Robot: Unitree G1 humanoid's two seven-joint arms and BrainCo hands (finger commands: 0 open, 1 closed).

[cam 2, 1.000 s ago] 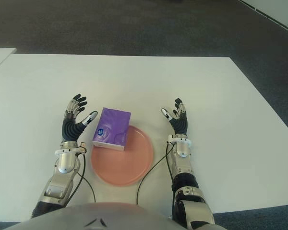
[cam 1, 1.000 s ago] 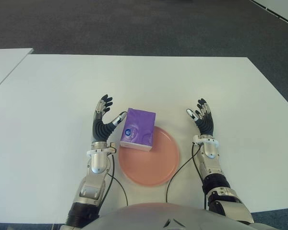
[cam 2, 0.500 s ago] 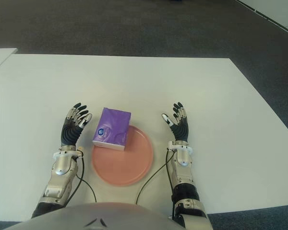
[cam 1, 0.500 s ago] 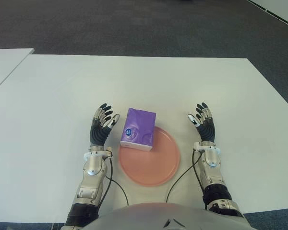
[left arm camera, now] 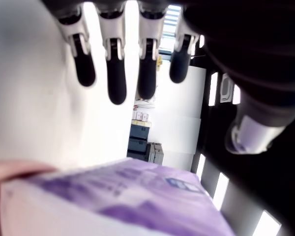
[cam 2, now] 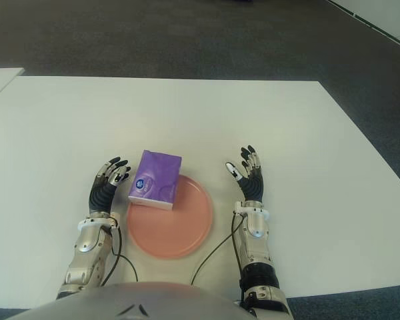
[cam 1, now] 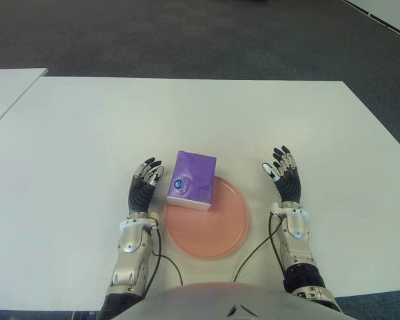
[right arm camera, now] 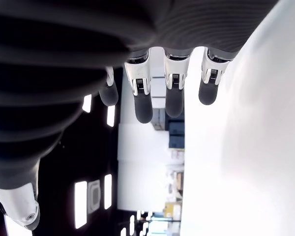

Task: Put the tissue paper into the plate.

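Note:
A purple tissue pack (cam 1: pixel 193 179) lies partly on the far left rim of the pink plate (cam 1: pixel 220 230), its left part over the white table. My left hand (cam 1: pixel 145 185) stands just left of the pack, fingers spread and holding nothing; the left wrist view shows the pack (left arm camera: pixel 128 196) close below its fingertips (left arm camera: pixel 116 78), apart from them. My right hand (cam 1: pixel 285 177) is to the right of the plate, fingers spread and empty, with only the fingers (right arm camera: pixel 143 101) in its wrist view.
The white table (cam 1: pixel 87 133) stretches far ahead and to both sides. A second white table (cam 1: pixel 3 87) shows at the far left. Dark carpet (cam 1: pixel 187 33) lies beyond the table.
My left hand has sunk toward the table, and my right hand has drawn back slightly toward my body. The left hand is still just beside the tissue pack, which stays where it was on the plate's rim.

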